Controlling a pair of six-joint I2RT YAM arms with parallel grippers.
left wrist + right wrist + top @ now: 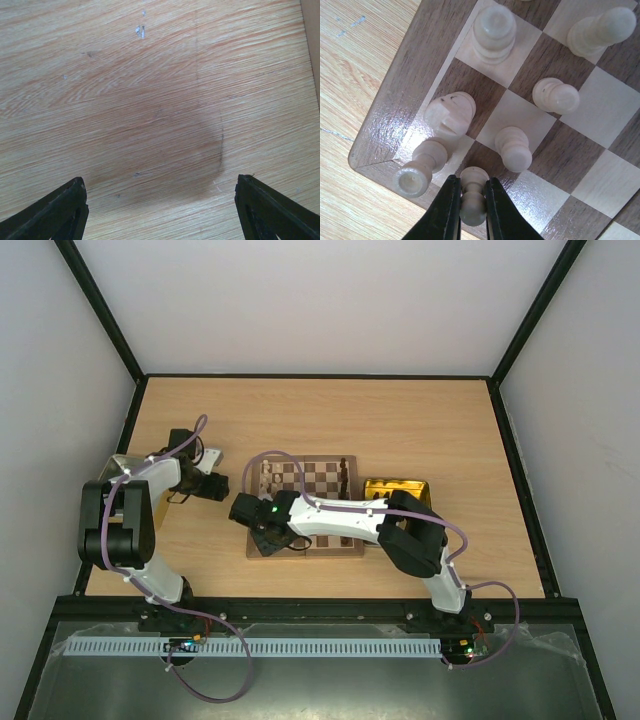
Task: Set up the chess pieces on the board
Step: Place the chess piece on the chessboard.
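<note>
Right claw point(471, 186): narrow, clamped on one cream chess piece point(473, 202), pads against its stem. The piece stands at the board's point(402, 107) corner region, beside the plain border. In the top view this is the board's 7 o'clock corner.

At 10 o'clock of the held piece, a cream rook stands upright at the corner, its round top facing the camera. Upright cream pieces nearby: a notched one point(449, 114) at 12 o'clock and a pawn point(515, 148) at 1 o'clock. Three more point(556, 95) sit farther in.

Dark pieces point(345, 475) line the board's 3 o'clock edge. A gold tray point(397, 490) sits just beside that edge.

Left claw point(160, 210): jaws wide, nothing between them, above bare wooden surface point(150, 100), at 9 o'clock of the board in the top view.
</note>
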